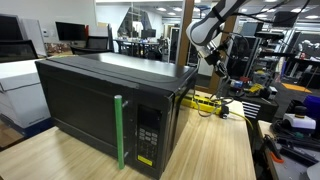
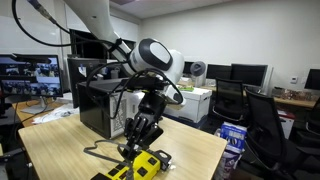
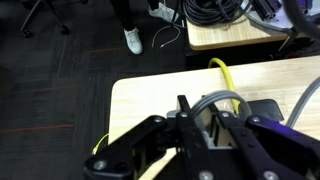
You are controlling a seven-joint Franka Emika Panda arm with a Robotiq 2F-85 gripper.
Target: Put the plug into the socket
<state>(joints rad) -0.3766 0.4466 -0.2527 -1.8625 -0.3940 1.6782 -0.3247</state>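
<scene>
In an exterior view the claw (image 1: 222, 78) hangs just above the yellow socket strip (image 1: 208, 101), which lies lengthwise on the table (image 1: 215, 150) behind the microwave (image 1: 100, 100). In an exterior view the strip (image 2: 142, 166) sits directly below the claw (image 2: 136, 138). In the wrist view the jaws are drawn near together, and they grip the grey cable's plug.

In an exterior view the microwave (image 1: 105, 100) hides the near end of the power strip (image 1: 213, 102) lying just behind it, and the outlets are too small to make out. The gripper (image 1: 226, 77), beyond the microwave's far corner, is small and dark against clutter; how its jaws stand cannot be told. In an exterior view the arm (image 2: 150, 60) covers part of the microwave (image 2: 98, 108), and in front of the microwave the picture's bottom edge cuts off the power strip (image 2: 138, 167). In the wrist view the bottom edge cuts off the fingers (image 3: 150, 150); the grey cable's plug sits between them.
</scene>
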